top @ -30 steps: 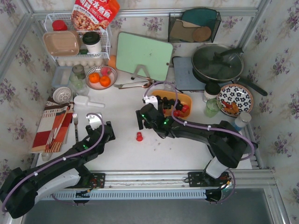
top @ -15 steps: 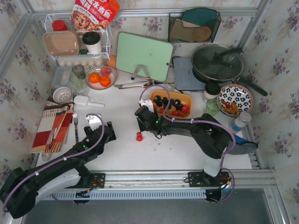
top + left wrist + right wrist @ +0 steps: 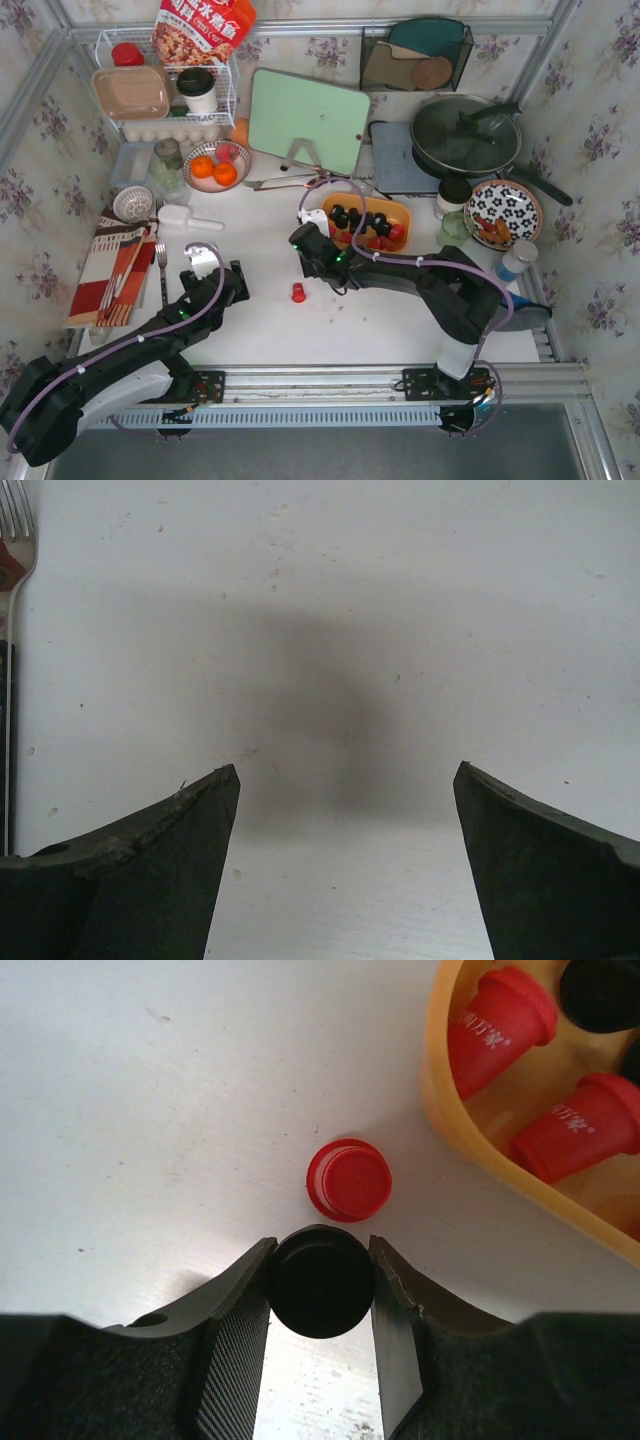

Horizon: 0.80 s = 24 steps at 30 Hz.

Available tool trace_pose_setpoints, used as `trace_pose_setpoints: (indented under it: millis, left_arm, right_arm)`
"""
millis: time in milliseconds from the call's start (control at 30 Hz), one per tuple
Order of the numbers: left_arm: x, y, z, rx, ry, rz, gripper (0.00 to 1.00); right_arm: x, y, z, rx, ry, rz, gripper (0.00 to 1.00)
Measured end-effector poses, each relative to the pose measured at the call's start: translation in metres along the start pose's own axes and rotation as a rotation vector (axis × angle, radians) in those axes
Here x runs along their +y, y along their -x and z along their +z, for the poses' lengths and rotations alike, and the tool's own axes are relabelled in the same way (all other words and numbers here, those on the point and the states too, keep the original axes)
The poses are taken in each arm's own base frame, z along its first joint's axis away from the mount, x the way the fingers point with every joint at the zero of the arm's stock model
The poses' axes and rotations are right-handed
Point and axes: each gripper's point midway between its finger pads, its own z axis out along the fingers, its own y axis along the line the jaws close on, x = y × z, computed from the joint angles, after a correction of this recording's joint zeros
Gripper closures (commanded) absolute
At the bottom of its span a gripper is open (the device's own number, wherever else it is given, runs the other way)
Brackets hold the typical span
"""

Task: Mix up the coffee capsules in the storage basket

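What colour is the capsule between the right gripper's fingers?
Black; the capsule shows best in the right wrist view.

The left gripper [image 3: 345,772] is held spread wide at the near left; the right arm [image 3: 440,285] is extended leftward; the right gripper [image 3: 322,1245] is clamped on a black capsule [image 3: 320,1295].

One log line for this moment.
right gripper shut on black capsule | left gripper open, empty | red capsule on table beside storage basket
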Motion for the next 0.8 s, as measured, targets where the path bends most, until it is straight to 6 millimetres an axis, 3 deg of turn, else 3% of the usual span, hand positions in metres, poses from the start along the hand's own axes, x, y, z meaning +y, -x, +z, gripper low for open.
trace_pose_setpoints:
  millis: [133, 267, 367, 567, 667, 800]
  left_arm:
    - [0.0, 0.0, 0.0, 0.002, 0.0, 0.0, 0.09]
    - [0.0, -0.001, 0.001, 0.007, 0.001, 0.001, 0.09]
    - [-0.001, -0.001, 0.001, 0.01, -0.001, 0.0, 0.09]
    - [-0.001, -0.001, 0.002, 0.014, 0.0, 0.0, 0.09]
    - [-0.002, -0.001, 0.002, 0.019, 0.0, 0.002, 0.09]
    - [-0.003, -0.001, 0.003, 0.022, 0.001, 0.005, 0.09]
  right_arm:
    - [0.001, 0.019, -0.018, -0.04, 0.025, 0.015, 0.78]
    - [0.002, 0.053, -0.045, -0.133, 0.055, 0.046, 0.78]
    - [-0.01, 0.074, -0.06, -0.198, 0.035, 0.054, 0.77]
    - [-0.087, 0.089, -0.062, -0.254, -0.135, 0.131, 0.76]
    - [-0.133, 0.084, -0.059, -0.253, -0.236, 0.188, 0.73]
    - [-0.164, 0.069, -0.051, -0.226, -0.286, 0.234, 0.71]
